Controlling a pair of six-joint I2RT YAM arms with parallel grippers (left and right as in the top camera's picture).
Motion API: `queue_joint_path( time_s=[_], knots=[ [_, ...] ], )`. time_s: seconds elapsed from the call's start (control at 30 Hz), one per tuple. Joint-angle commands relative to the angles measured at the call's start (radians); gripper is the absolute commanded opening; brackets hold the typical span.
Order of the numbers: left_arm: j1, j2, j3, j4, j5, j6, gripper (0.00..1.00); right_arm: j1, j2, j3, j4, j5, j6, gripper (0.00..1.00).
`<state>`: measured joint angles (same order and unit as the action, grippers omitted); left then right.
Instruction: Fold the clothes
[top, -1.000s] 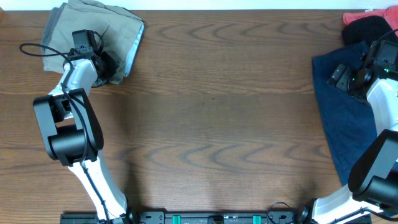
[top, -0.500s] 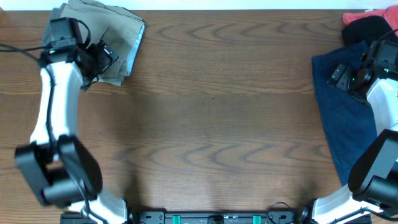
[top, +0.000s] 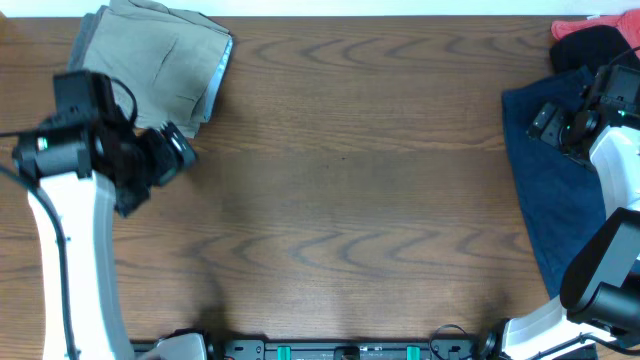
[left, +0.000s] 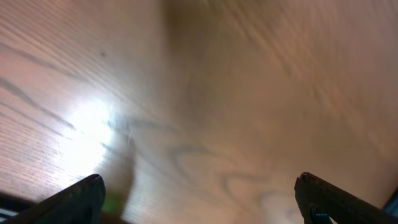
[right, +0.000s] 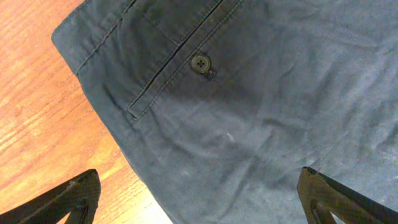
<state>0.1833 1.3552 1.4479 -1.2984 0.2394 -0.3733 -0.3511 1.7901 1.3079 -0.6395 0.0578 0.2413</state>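
Observation:
The folded khaki shorts (top: 150, 60) lie at the table's far left corner. My left gripper (top: 172, 152) hangs just in front of that pile, clear of it and open. The left wrist view shows only blurred bare wood between the spread fingertips of the left gripper (left: 199, 186). A navy garment (top: 560, 190) lies spread flat along the right edge. My right gripper (top: 545, 122) hovers over its far left corner, open and holding nothing. In the right wrist view the right gripper (right: 199, 183) frames the navy garment (right: 249, 106) with its buttoned pocket (right: 199, 63).
A black garment (top: 590, 45) and a red one (top: 580, 27) are heaped at the far right corner, behind the navy cloth. Wood table (top: 350, 200) spans the middle. The arm bases stand along the near edge.
The left gripper opened, let go of the khaki shorts' near edge and swung back toward the near side, off the pile. The right arm has not moved.

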Motion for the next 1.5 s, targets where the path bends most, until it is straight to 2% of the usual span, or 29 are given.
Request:
queue_joint_path(
  time_s=[0.0, 0.17, 0.3, 0.77, 0.9, 1.0, 1.07, 1.17, 1.3, 1.47],
  knots=[
    [-0.049, -0.134, -0.122, -0.025, 0.068, 0.085, 0.98, -0.002, -0.023, 0.01, -0.001, 0.005, -0.01, 0.99],
    [-0.129, -0.338, -0.28, -0.034, 0.119, 0.059, 0.98, -0.002, -0.023, 0.01, -0.001, 0.005, -0.01, 0.99],
    [-0.146, -0.439, -0.314, -0.042, 0.115, 0.058, 0.98, -0.002, -0.023, 0.01, -0.001, 0.005, -0.01, 0.99],
    [-0.146, -0.494, -0.315, -0.056, 0.112, 0.059, 0.98, -0.002, -0.023, 0.01, -0.001, 0.005, -0.01, 0.99],
    [-0.171, -0.526, -0.353, -0.019, 0.112, 0.059, 0.98, -0.002, -0.023, 0.01, -0.001, 0.005, -0.01, 0.99],
    [-0.211, -0.592, -0.433, 0.085, 0.111, 0.095, 0.98, -0.002, -0.023, 0.01, -0.001, 0.005, -0.01, 0.99],
    [-0.241, -0.666, -0.523, 0.215, 0.111, 0.145, 0.98, -0.002, -0.023, 0.01, -0.001, 0.005, -0.01, 0.99],
    [-0.262, -0.794, -0.683, 0.457, 0.111, 0.211, 0.98, -0.002, -0.023, 0.01, -0.001, 0.005, -0.01, 0.99],
    [-0.257, -0.977, -0.898, 0.767, 0.111, 0.22, 0.98, -0.002, -0.023, 0.01, -0.001, 0.005, -0.01, 0.99],
    [-0.257, -1.107, -1.032, 0.948, 0.106, 0.221, 0.98, -0.002, -0.023, 0.01, -0.001, 0.005, -0.01, 0.99]
  ],
)
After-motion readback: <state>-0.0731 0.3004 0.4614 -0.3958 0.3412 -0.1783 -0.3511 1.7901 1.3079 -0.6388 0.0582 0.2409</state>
